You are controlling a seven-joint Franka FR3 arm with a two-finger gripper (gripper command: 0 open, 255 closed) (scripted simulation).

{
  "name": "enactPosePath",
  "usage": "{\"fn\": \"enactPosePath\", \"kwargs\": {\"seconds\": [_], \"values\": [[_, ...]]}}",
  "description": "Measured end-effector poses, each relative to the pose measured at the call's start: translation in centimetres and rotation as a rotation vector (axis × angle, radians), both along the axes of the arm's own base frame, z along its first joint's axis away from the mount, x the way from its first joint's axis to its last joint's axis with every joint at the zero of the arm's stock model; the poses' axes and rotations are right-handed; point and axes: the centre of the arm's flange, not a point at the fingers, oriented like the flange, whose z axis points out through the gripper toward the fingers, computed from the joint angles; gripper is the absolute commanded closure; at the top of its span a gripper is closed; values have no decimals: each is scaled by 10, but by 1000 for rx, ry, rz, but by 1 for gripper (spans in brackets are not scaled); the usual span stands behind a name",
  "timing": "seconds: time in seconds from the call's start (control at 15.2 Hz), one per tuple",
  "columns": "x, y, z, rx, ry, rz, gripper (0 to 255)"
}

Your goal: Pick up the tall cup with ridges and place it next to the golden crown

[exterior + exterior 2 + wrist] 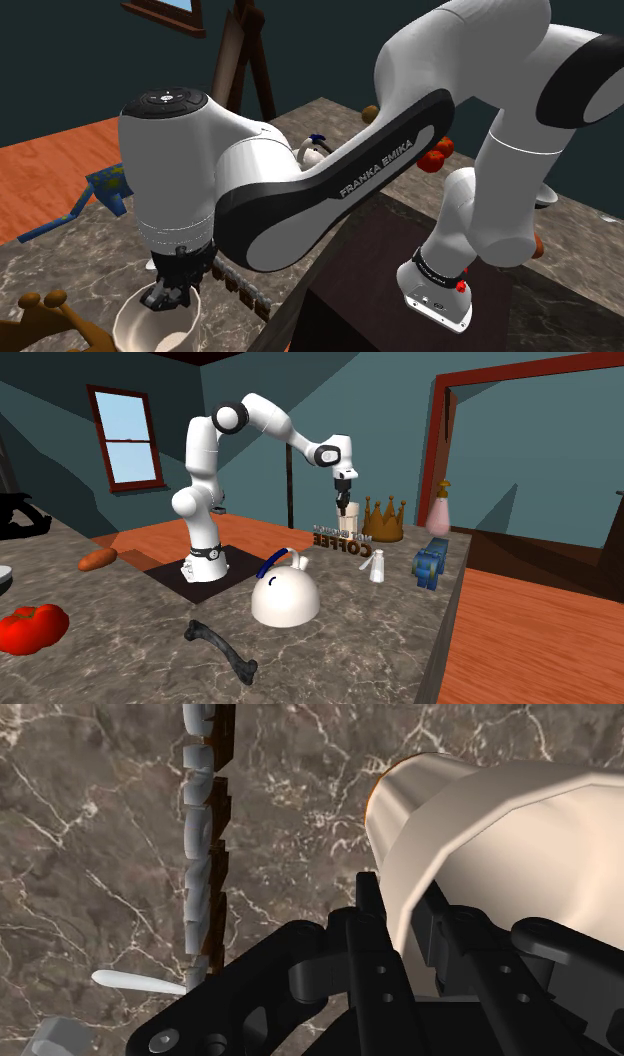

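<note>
The tall cream-white cup stands just beside the golden crown, behind a COFFEE letter sign. My black gripper comes down onto it from above and is shut on its rim. In the shoulder view the gripper reaches into the cup's open top, with the crown close by at the lower left. In the wrist view the gripper clasps the cup's wall, one finger inside and one outside. I cannot tell whether the cup's base touches the marble counter.
The COFFEE sign lies right by the cup. On the counter are a white kettle, a black bone, a small white shaker, a blue toy, a pink bottle and a tomato.
</note>
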Motion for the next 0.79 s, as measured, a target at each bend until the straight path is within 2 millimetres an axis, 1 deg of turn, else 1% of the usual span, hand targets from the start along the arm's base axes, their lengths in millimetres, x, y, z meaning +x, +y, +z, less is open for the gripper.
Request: {"fn": "enactPosePath", "kwargs": {"seconds": [0.26, 0.33, 0.73, 0.79], "values": [[0, 0, 0, 0, 0, 0, 255], [0, 0, 0, 0, 0, 0, 0], [0, 0, 0, 1, -1, 0, 0], [0, -1, 5, 1, -1, 0, 0]]}}
